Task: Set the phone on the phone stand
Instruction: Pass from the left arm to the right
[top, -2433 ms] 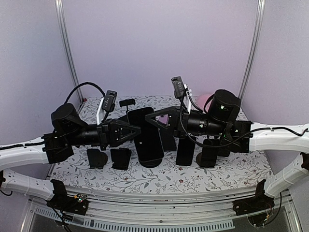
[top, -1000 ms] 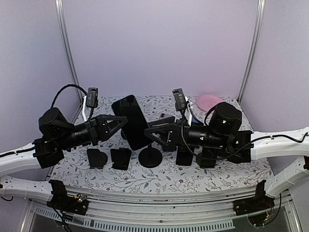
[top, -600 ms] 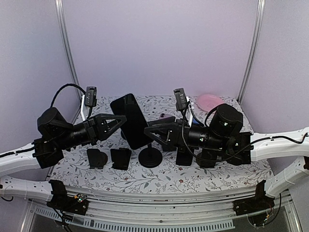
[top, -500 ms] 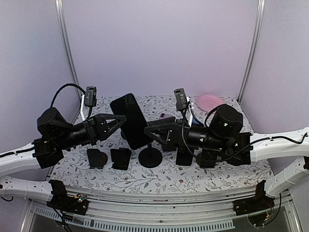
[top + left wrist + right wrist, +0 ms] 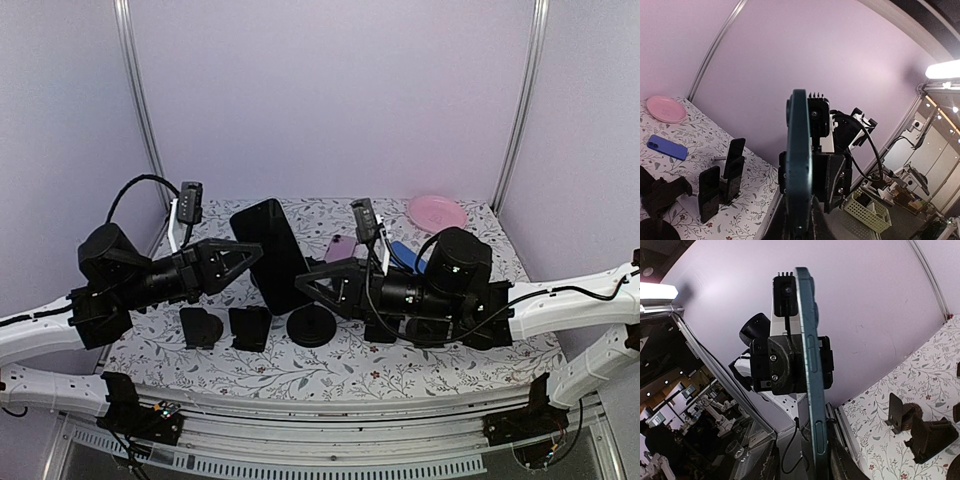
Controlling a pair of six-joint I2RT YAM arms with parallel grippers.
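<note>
At the left of the top view, the left gripper (image 5: 243,258) reaches in from the side and is closed on the near edge of the phone (image 5: 268,250). Its wrist view shows the phone edge-on with the fingers pressed against both faces. The phone hangs in the air, upright and leaning a little. It is above the table (image 5: 420,365) and clear of the phone stand (image 5: 312,327), whose round base sits just below and to its right. Two small dark holders (image 5: 201,327) stand to the left of that base. The right gripper (image 5: 306,283) straddles the phone's lower right edge with its jaws parted. In its wrist view one finger (image 5: 771,460) stands off the phone. Farther right lie a blue handset (image 5: 404,256) and a pink plate (image 5: 437,212)
</note>
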